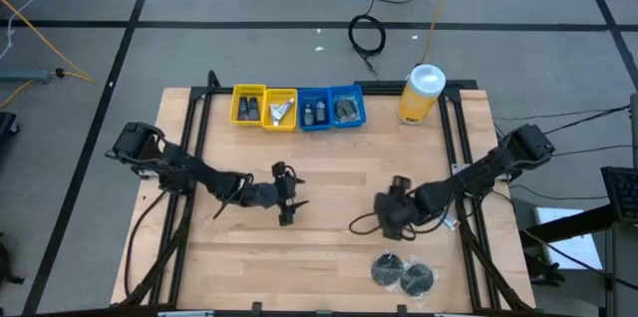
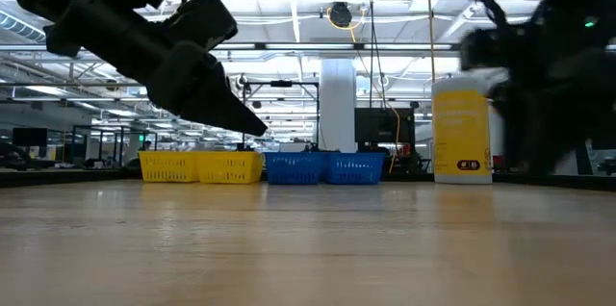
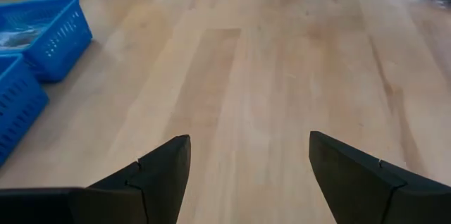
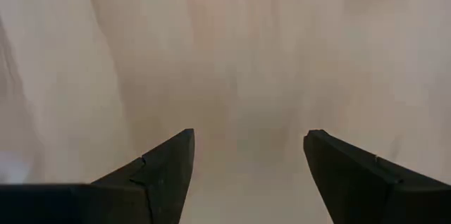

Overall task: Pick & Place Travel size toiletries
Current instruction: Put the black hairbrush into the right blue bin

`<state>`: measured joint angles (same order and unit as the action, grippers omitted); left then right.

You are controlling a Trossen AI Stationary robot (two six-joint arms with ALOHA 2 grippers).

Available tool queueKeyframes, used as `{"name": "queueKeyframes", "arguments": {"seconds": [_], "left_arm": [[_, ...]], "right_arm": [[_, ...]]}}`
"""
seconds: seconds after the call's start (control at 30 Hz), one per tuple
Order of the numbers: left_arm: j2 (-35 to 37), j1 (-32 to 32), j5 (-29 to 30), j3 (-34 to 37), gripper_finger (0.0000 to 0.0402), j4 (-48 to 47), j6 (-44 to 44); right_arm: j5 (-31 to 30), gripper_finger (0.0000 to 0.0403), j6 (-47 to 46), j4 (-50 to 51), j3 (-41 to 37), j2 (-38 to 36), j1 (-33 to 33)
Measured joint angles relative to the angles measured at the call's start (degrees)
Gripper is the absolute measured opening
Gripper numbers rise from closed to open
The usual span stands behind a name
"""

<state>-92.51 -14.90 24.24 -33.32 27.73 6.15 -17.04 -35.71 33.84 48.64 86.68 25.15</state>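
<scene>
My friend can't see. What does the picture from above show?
Two dark robot arms reach over a wooden table, left gripper and right gripper both open and empty. Four small bins and a yellow canister line the far edge; two dark round packets lie near.

You see light wooden table [image 1: 329,227], plank grain running side to side. Along far edge: two yellow bins [image 1: 264,107] touching two blue bins [image 1: 332,108], one row, small items inside each. Yellow canister [image 1: 421,95] with white lid stands upright just beside blue pair. Near front right edge: two dark round packets [image 1: 402,273] lying flat, touching.
</scene>
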Motion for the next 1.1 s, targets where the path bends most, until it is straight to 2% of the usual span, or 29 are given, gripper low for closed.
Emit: {"name": "queueKeyframes", "arguments": {"seconds": [0.1, 0.2, 0.27, 0.37, 0.47, 0.57, 0.67, 0.77, 0.97, 1.1], "left_arm": [[0.0, 0.2, 0.4, 0.0, 0.0285, 0.0, -0.2], [0.0, 0.8, 0.4, 0.0, 0.0285, -0.3, 0.0], [0.0, 1.2, 0.4, 0.0, 0.0285, -0.6, 0.0], [0.0, 1.5, 0.4, 0.0, 0.0285, -0.6, 0.0], [0.0, 1.4, 0.4, 0.0, 0.0285, -0.6, -0.6], [0.0, 1.5, 0.4, 0.0, 0.0285, -0.5, -1.8], [0.0, 1.8, 0.4, 0.0, 0.0285, -0.1, -3.1], [0.0, 2.5, 0.4, 0.0, 0.0285, 0.4, -3.9], [0.0, 4.1, -1.2, 0.0, 0.0285, 1.4, -4.5], [0.0, 4.6, -1.2, 0.0, 0.0285, 1.5, -4.4]], "right_arm": [[10.0, 0.0258, -12.1, 11.9, 1.1, 0.0, 1.3], [20.3, 0.0258, -22.1, 19.2, 1.1, -1.0, 4.9], [25.5, 0.0258, -28.1, 20.2, 1.1, -2.4, 8.4], [29.4, 0.0258, -39.2, 17.5, 1.1, -5.5, 14.6], [28.6, 0.0258, -50.9, 11.2, 1.1, -8.6, 20.6], [22.6, 0.0258, -59.6, 3.8, 1.1, -10.5, 25.8], [18.9, 0.0258, -67.5, -1.5, -0.1, -10.4, 29.3], [18.7, 0.0258, -75.1, -5.9, -3.2, -9.3, 31.3], [17.6, 0.0255, -78.9, -21.0, -13.0, -9.0, 33.4], [17.0, 0.0231, -78.6, -31.3, -19.3, -9.3, 33.5]]}}
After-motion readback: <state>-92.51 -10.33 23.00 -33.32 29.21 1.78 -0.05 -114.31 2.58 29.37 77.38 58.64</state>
